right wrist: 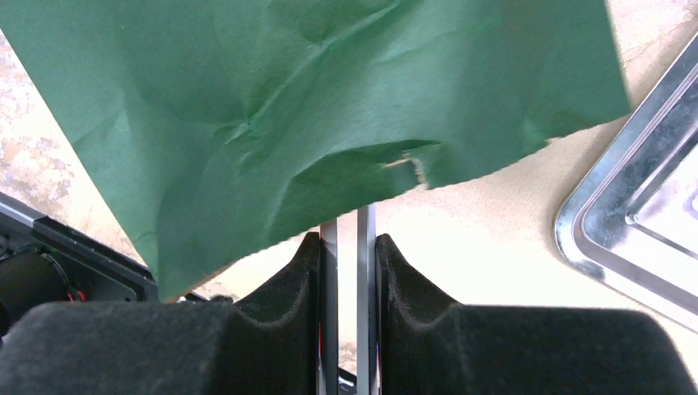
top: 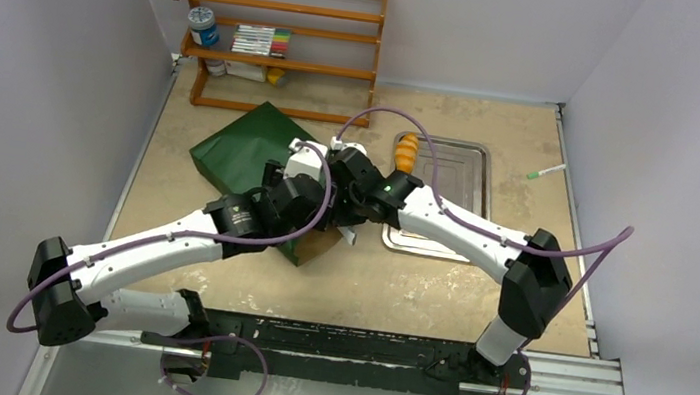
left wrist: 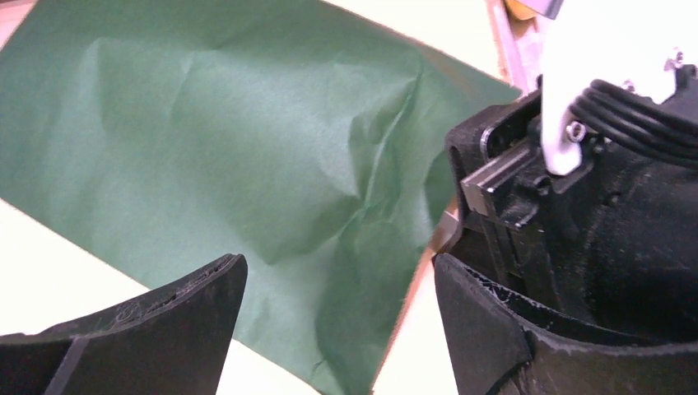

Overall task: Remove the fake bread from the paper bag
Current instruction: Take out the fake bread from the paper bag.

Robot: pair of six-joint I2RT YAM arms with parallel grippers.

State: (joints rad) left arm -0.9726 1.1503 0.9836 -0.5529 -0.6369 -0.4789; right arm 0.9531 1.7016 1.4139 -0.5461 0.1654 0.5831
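Right gripper (right wrist: 347, 248) squeezes tongs (right wrist: 367, 226) reaching seemingly into the paper bag (right wrist: 329, 107).

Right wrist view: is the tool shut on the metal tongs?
Yes, the right tool pinches both arms of the metal tongs, tips hidden by the paper bag.

I read the left gripper (left wrist: 337, 267) as spread wide, its two black fingers (left wrist: 165, 329) low in frame and well apart. Beyond them the dark green paper bag (left wrist: 247, 148) lies flat on the pale table (left wrist: 49, 271), its face heavily creased. The right arm's wrist housing (left wrist: 593, 214), black and white with black cables (left wrist: 634, 115), stands just beside the bag's right edge. I cannot tell whether they touch.
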